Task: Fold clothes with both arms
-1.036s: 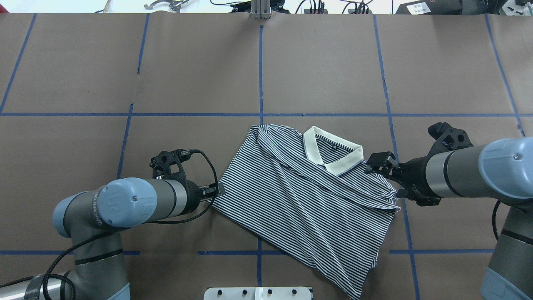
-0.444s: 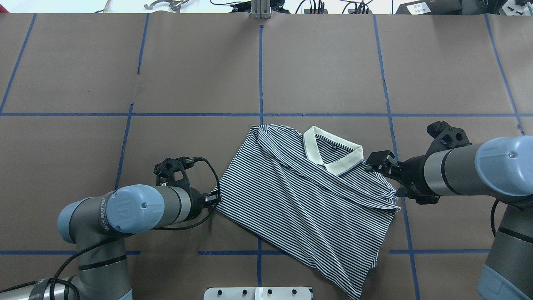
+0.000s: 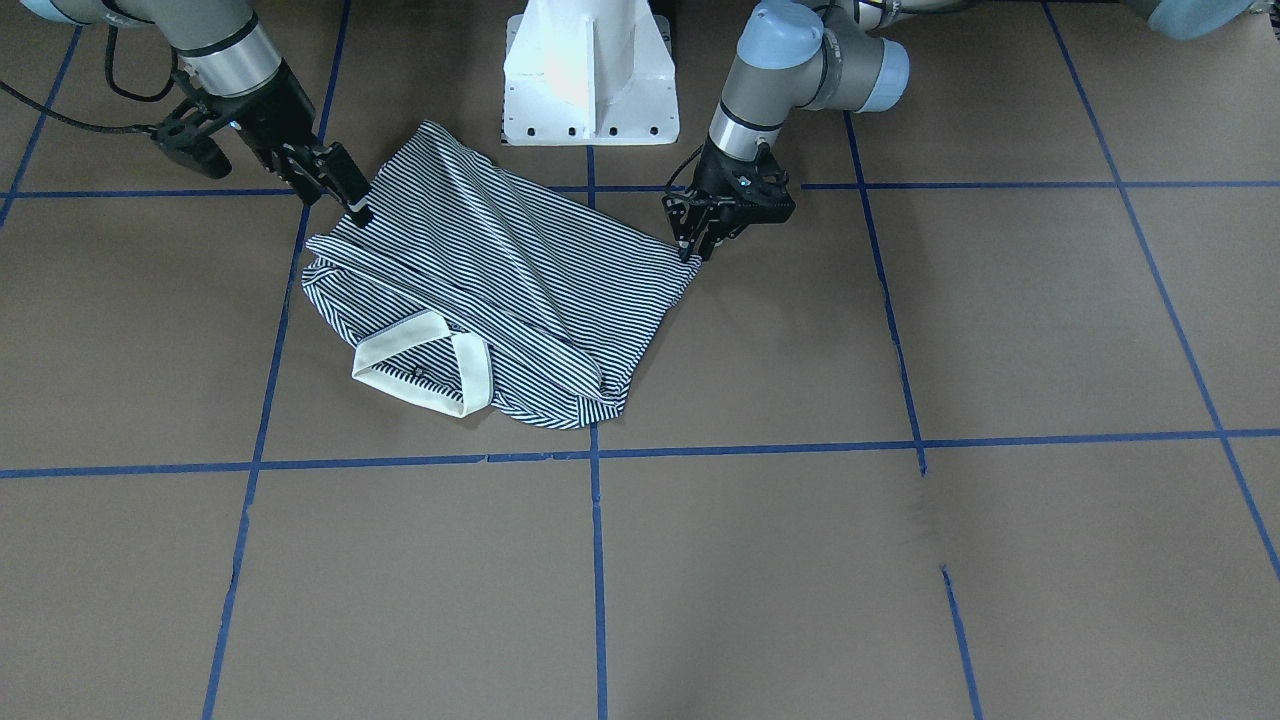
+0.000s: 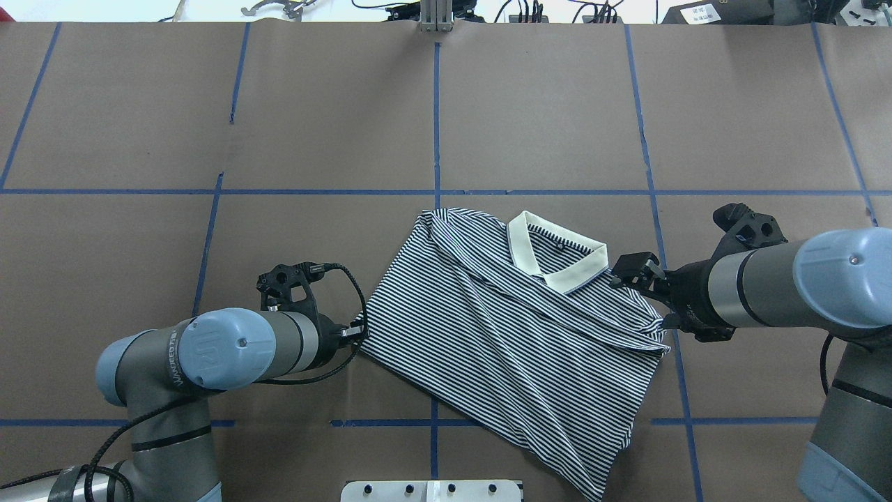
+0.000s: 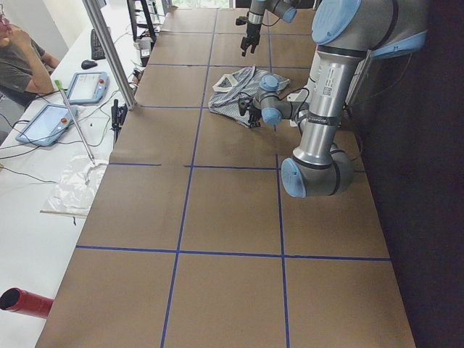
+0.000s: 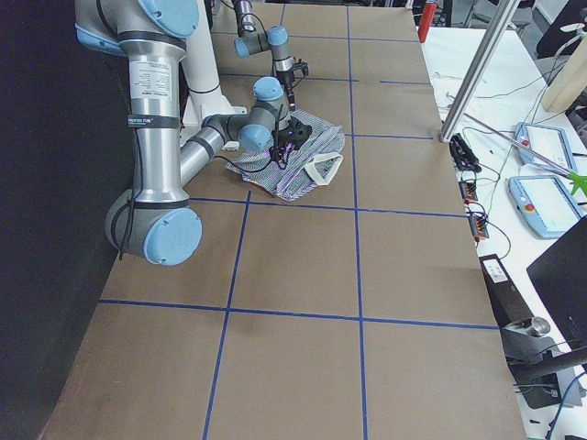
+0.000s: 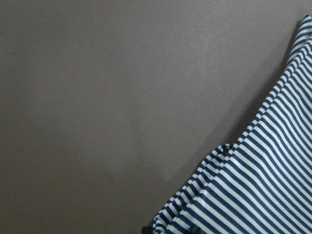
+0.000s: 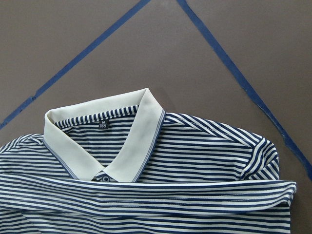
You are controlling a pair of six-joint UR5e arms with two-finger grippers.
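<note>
Overhead exterior: the polo shirt (image 4: 516,335) lies partly folded on the brown table (image 4: 313,125), on the robot's side. It crosses the central blue tape line (image 4: 436,125) and sits mostly to that line's right. The fabric carries thin navy-and-white stripes. The plain white collar (image 4: 557,261) faces the far side, with one dark button (image 4: 559,245) at the placket. A folded layer and several creases run diagonally below the collar. The left gripper (image 4: 357,330) sits at the shirt's left corner, jaws narrow and closing around the fabric. The right gripper (image 4: 640,296) sits at the shoulder just right of the collar, jaws wide, one finger beside the collar and the other at the folded right edge. Exterior front-facing: the shirt lies just in front of the white pedestal base (image 3: 590,70), collar toward the camera, with a gripper at each side edge. Exterior left and exterior right: the shirt appears small, between the two arms; an operator (image 5: 18,65) sits beside the table. Left wrist-mounted: striped fabric bunches toward the dark fingertips (image 7: 194,230) at the bottom edge. Right wrist-mounted: the collar shows a small size label (image 8: 103,125); a straight folded band crosses below it.
</note>
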